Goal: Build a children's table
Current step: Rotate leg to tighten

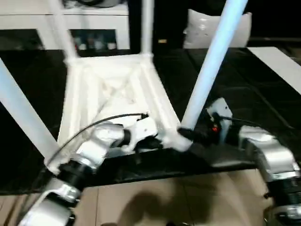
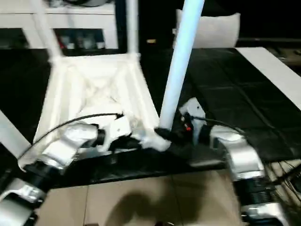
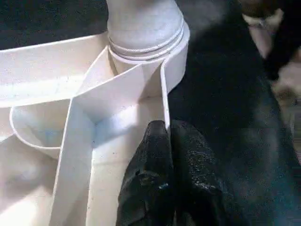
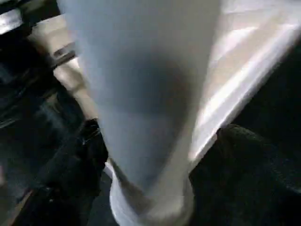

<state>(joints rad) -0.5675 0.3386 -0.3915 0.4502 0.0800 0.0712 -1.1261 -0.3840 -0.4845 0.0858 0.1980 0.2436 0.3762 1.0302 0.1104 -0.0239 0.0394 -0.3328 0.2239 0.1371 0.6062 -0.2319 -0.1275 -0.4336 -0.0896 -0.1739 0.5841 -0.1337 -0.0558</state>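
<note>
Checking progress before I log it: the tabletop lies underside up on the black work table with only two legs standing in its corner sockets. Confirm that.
Not two: the left eye view shows four legs standing up from the tabletop, including the near right leg. The rest holds: it lies ribbed underside up on the black work table.

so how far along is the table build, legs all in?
Done: the tabletop lies underside up on the black work table with four legs standing in its corners. In hand: the left tool, shut, presses on a rim by the near right socket; the right tool's fingers flank that leg. Left: checking seating, which I can't judge, then flipping upright.
</note>
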